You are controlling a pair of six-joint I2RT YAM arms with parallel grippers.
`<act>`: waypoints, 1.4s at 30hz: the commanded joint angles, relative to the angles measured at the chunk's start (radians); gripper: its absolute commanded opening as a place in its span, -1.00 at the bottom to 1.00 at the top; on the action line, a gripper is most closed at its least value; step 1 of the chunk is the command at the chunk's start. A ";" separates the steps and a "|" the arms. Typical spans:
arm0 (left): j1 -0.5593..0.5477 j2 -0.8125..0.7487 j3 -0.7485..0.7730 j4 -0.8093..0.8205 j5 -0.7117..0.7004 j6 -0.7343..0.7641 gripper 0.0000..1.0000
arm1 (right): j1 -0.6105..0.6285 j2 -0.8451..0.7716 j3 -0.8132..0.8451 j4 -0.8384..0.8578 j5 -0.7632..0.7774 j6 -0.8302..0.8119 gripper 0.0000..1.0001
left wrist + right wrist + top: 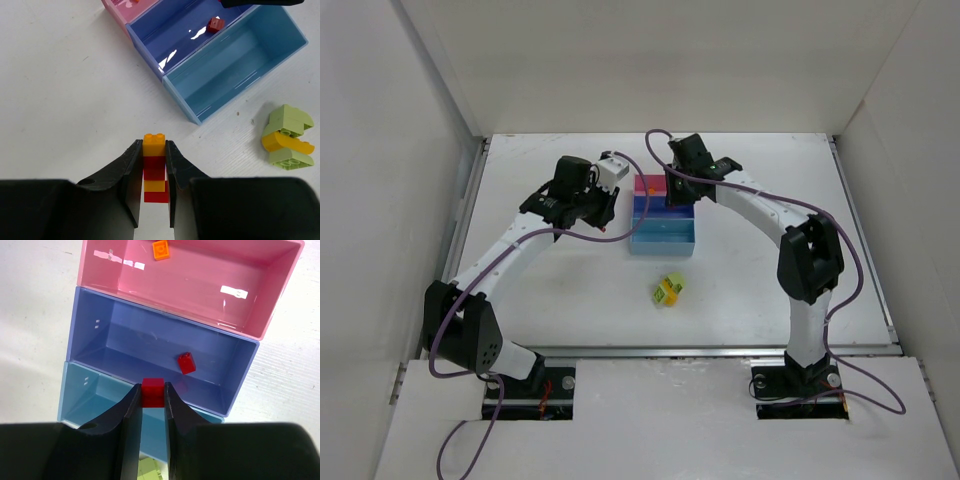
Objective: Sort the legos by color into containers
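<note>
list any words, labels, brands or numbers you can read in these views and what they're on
No readable text in any view.
Studs of the orange brick and the brick stack: too small and blurred to show any mark.
The tray: plain, nothing printed on the walls in view.

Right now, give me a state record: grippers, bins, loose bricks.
left gripper: shut on a stack of orange and red bricks, over the table
right gripper: shut on a red brick, over the tray near where the dark blue and light blue bins meet
pink bin: one orange brick
dark blue bin: a second red brick
light blue bin: no brick in view
loose: green-yellow cluster on the table beside the light blue bin
</note>
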 commanded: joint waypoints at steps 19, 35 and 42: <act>0.002 -0.039 -0.017 0.024 0.025 -0.011 -1.00 | 0.007 -0.028 0.030 0.020 0.014 -0.012 -1.00; 0.002 -0.048 -0.018 0.024 0.025 -0.011 -1.00 | 0.007 0.035 0.085 0.000 0.023 -0.012 -0.82; 0.002 -0.048 -0.018 0.024 0.025 -0.011 -1.00 | 0.007 0.044 0.098 -0.010 0.014 -0.023 -0.09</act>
